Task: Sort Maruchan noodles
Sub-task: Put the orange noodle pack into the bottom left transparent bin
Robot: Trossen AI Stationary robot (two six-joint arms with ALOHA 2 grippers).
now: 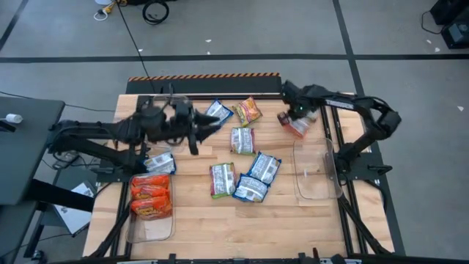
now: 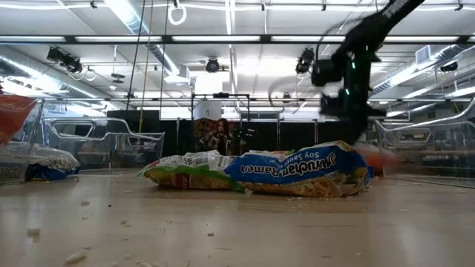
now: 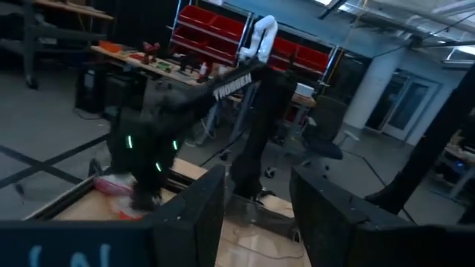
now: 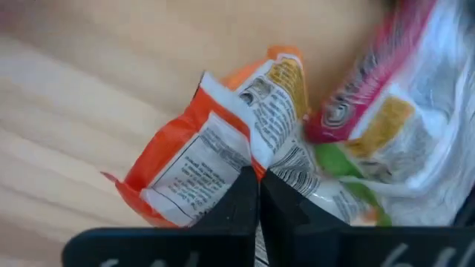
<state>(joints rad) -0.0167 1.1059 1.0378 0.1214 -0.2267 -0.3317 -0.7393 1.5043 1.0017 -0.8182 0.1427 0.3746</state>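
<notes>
Right now the right gripper [image 1: 294,119] is down at the far right corner of the bench [image 1: 198,220], its fingers pinched together on the edge of an orange packet [image 4: 215,159]. A pink, green and yellow packet [image 4: 386,141] lies touching that one on the bench.

The left gripper [image 1: 199,130] hangs above the far left part of the bench with its fingers spread and nothing between them. It looks to be on the move.

The other noodle packets are scattered. A blue one [image 1: 218,111] and an orange one [image 1: 248,111] lie near the far edge, a green one [image 1: 242,139] in the middle, and nearer the front another green one [image 1: 223,179] beside two blue ones [image 1: 264,168] [image 1: 250,189]. The clear bin on the left [image 1: 150,229] already holds a stack of orange packets [image 1: 152,195], with a blue packet [image 1: 160,163] at its far end. The clear bin on the right [image 1: 316,192] looks bare.

I would guess these packets are light and crinkly, with a slick film that slides easily and a brittle noodle block inside. Crumbs on the wood in the low view suggest some have cracked. The flat sealed end seam seems the safest place to pinch, since a hard squeeze on the body could snap the block.
</notes>
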